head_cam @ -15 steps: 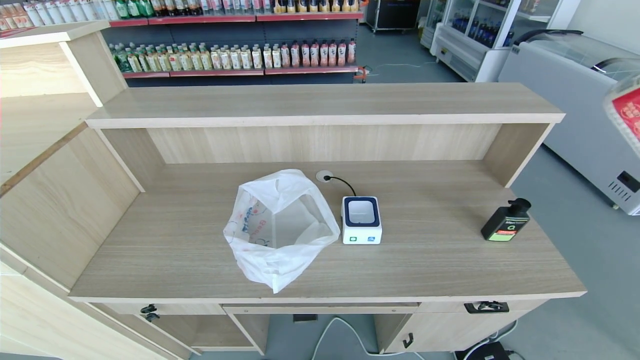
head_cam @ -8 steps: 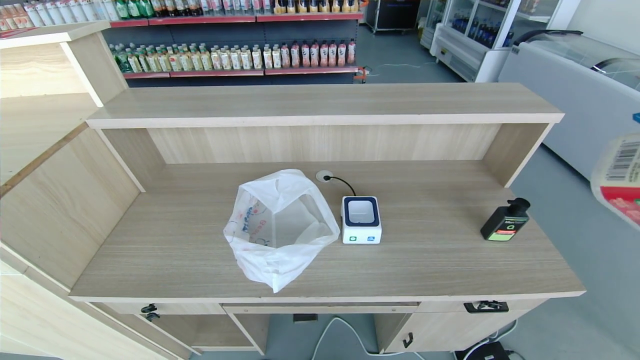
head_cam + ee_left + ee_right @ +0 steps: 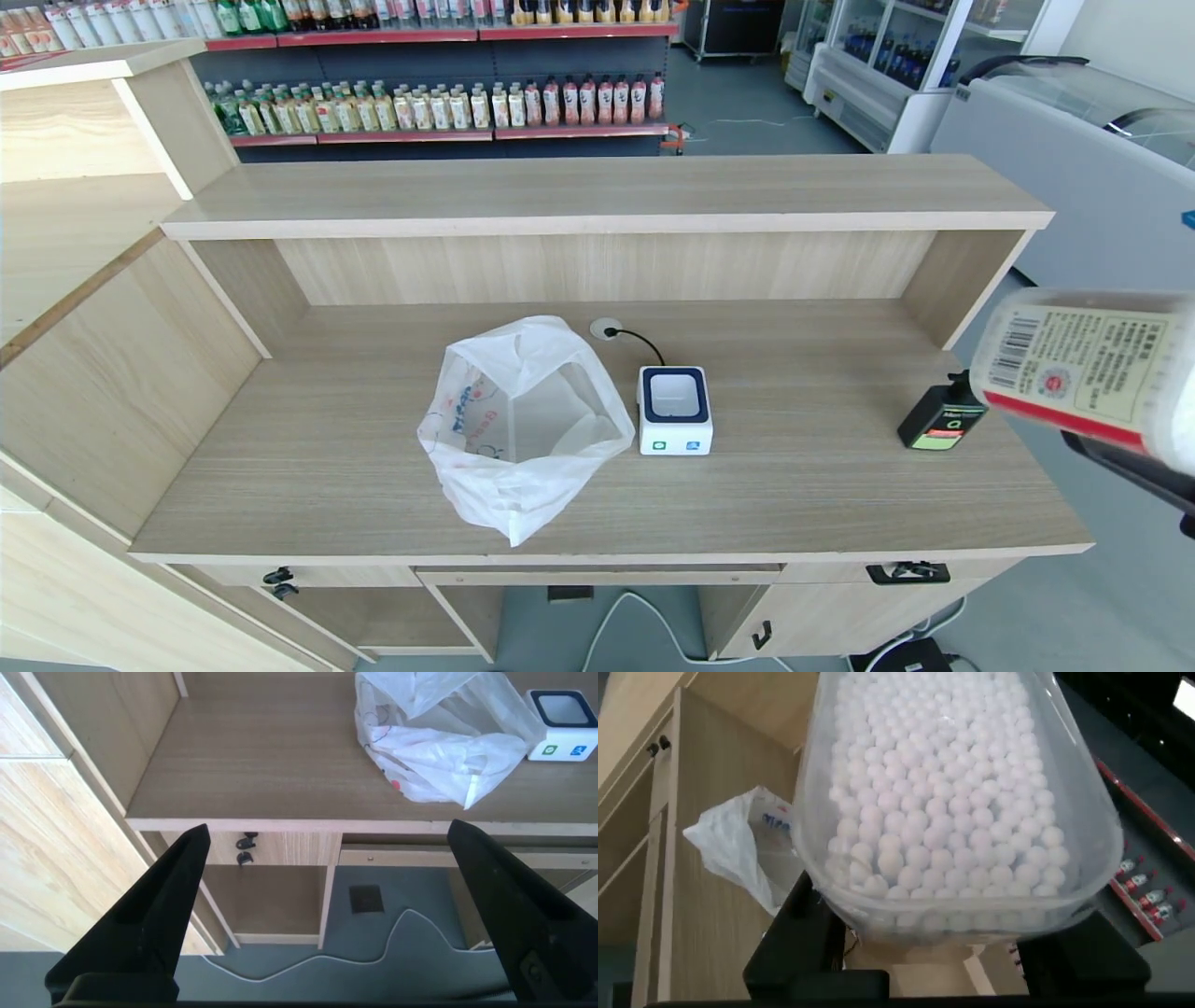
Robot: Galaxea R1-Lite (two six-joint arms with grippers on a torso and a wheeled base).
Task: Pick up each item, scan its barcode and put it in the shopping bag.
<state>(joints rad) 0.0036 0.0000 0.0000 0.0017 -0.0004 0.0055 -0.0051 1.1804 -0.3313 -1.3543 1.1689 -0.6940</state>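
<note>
One tub (image 3: 1083,369) of white beads is clenched in the right pincer (image 3: 948,947), the dark fingers pressing on its two sides. It hangs in the air off the right end of the table (image 3: 794,495), lying on its side with its long axis running roughly across, inner end toward mid-table. The barcode (image 3: 1008,350) sits near that inner end and faces up. The scanner (image 3: 675,409) stands well to the left at mid-table, window up, so the coming move, as I judge it, calls for a carry leftward and a roll that turns the code downward. A black bottle (image 3: 941,415) stands near the table's right end, between tub and scanner, and is the one thing to clear. The bag (image 3: 518,420) lies just beside the scanner on its far side, mouth open. The left pincer (image 3: 327,835), released and empty, hangs before the table's front edge on the left, the farther arm.
</note>
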